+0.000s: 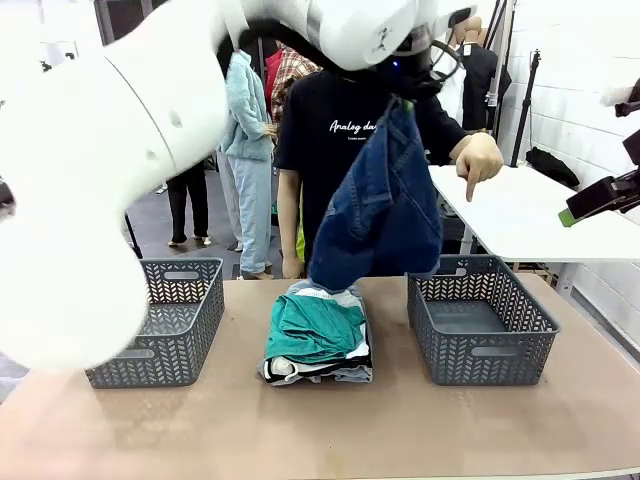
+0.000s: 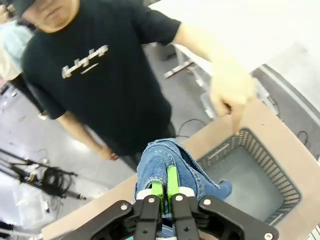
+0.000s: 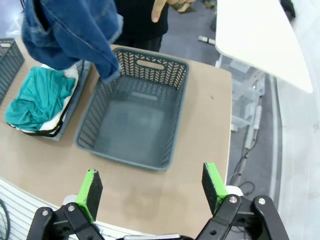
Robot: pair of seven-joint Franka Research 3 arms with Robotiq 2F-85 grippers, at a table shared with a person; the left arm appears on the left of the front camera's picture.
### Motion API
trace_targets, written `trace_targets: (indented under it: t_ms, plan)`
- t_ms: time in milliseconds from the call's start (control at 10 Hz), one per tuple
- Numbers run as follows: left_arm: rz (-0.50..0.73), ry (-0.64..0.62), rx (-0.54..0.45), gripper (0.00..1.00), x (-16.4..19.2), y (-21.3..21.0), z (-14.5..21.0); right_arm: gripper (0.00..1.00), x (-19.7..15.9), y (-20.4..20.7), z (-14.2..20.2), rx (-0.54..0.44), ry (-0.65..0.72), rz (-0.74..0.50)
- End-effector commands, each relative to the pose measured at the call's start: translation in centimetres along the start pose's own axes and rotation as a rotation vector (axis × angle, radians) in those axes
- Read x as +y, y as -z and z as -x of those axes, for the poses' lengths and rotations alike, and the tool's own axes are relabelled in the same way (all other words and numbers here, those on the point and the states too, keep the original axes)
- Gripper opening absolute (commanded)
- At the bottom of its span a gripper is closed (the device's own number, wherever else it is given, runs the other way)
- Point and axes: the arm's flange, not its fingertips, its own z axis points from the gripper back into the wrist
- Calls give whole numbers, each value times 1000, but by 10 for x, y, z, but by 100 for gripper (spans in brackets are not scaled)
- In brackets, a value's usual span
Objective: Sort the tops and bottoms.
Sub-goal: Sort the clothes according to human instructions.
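Nearest us, our right tool (image 3: 150, 172) hangs released, its pads wide apart with nothing between them, above the near edge of the bench (image 3: 200, 125). In the middle of the bench lies the pile: the teal-green shirt (image 1: 312, 328) on top, the white shirt (image 1: 283, 368) with black trim under it, and at the bottom a pale layer we take for the light-blue shorts (image 1: 352, 374). Over the pile's far side, our left tool (image 2: 165, 179) is clenched on the dark blue jeans (image 1: 385, 200), which hang in the air just beside the right basket (image 1: 490, 365). Beyond, the person's hand (image 1: 478, 160) points a finger down at that basket.

We judge that the first of the bottoms is being carried over. The next move calls for swinging the jeans to our right until they hang over the right basket, lowering them inside its walls, then letting go.

Our left arm covers part of the left basket (image 1: 150, 365). We cannot tell which part of the jeans is pinched, nor whether their lowest fold touches the pile. The shorts are mostly buried.
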Motion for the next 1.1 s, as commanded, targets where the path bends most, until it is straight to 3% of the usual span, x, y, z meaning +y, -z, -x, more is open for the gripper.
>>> trace_targets:
  t_ms: [0,300,400,900,1000]
  plan:
    - [94,61,-47,0,-29,20,-119,100,1,0,-1,-3,-6,0]
    - [187,72,-43,0,-53,25,-133,100,1,0,-1,-3,-6,0]
    - [146,61,-56,0,-25,1,-1,100,1,0,-1,-3,-6,0]
    - [150,62,-42,0,-24,8,2,100,1,0,-1,-3,-6,0]
    - [226,32,-179,0,-29,10,-10,100,1,0,-1,-3,-6,0]
